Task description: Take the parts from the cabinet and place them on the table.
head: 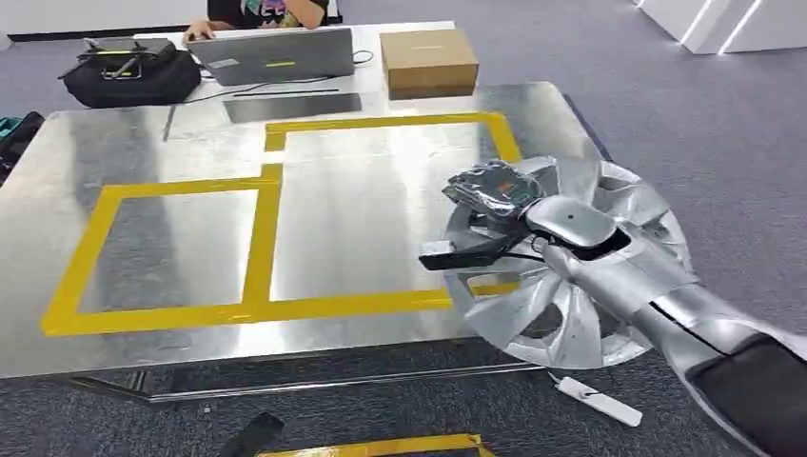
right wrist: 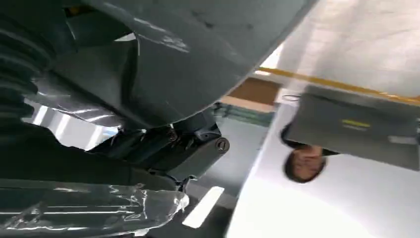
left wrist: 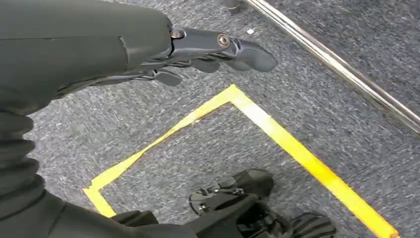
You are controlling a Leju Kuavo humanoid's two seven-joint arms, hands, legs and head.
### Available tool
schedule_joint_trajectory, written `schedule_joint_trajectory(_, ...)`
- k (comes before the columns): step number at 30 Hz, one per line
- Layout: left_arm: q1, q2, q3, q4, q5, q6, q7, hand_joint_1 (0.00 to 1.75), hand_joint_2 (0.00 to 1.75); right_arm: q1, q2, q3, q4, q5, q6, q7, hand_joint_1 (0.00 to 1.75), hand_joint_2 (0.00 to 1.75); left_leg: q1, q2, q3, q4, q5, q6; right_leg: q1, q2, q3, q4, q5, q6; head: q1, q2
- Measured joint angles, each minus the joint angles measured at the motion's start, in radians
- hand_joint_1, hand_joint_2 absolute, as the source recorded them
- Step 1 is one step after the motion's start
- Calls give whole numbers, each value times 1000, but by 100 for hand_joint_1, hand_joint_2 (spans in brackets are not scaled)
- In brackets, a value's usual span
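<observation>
A silver, multi-bladed wheel-shaped part (head: 571,276), wrapped in clear film, is held at the right front corner of the metal table (head: 190,133), partly over the tabletop and partly beyond its edge above the grey carpet (head: 723,105). It is gripped by the right hand (head: 533,233), whose fingers are closed around the part's far rim, with a dark thumb seen reaching toward the table side. A crumpled patch of film is seen on the hand itself. In the right wrist view the film-covered part (right wrist: 94,208) is seen pressed close against the dark fingers (right wrist: 198,148).

The left hand (left wrist: 198,47) is seen hanging over the carpet, nothing being held; its fingers are extended and only slightly apart. A corner of yellow floor tape (left wrist: 237,96) is seen beneath it.

The tabletop is marked with yellow tape rectangles (head: 257,238). At the far edge a grey laptop (head: 276,52) is placed, with a cardboard box (head: 428,59) to its right and a black bag (head: 128,71) to its left. A person (head: 266,11) is seated behind the laptop. A white power strip (head: 600,400) is seen on the carpet below the part.
</observation>
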Motion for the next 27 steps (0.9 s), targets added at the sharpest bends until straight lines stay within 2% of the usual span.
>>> schedule_joint_trajectory(3, 5, 3, 0, 0, -6, 0, -3, 0, 175, -9, -9, -8, 75, 57, -97, 101, 175, 175, 0, 0, 0, 0, 0, 0, 0, 0, 0, 0, 0, 0, 1, 0)
schedule_joint_trajectory(5, 8, 8, 0, 0, -6, 1, -3, 0, 175, -15, -23, -23, 105, 83, -148, 135, 175, 175, -1, 0, 0, 0, 0, 0, 0, 1, 0, 0, 0, 0, 1, 0)
schedule_joint_trajectory(10, 12, 21, 0, 0, -7, 1, -6, 0, 175, -29, -68, -66, 137, 107, -278, 85, 175, 175, -1, 1, 0, 0, 0, 0, -1, 2, -1, 0, 0, 0, 0, 0)
schedule_joint_trajectory(17, 12, 26, 0, 0, -14, 0, -6, 0, 175, -45, -87, -108, 143, 129, -312, 70, 175, 175, -1, 1, 0, 0, 0, 0, -1, 2, -1, 0, 1, 1, 1, 0)
schedule_joint_trajectory(27, 12, 32, 0, 0, -16, -5, -9, 0, 175, -69, -97, -208, 112, 217, -335, 104, 175, 175, -1, 1, 0, 0, 0, 0, -1, 2, -1, 0, 2, 0, 1, 0)
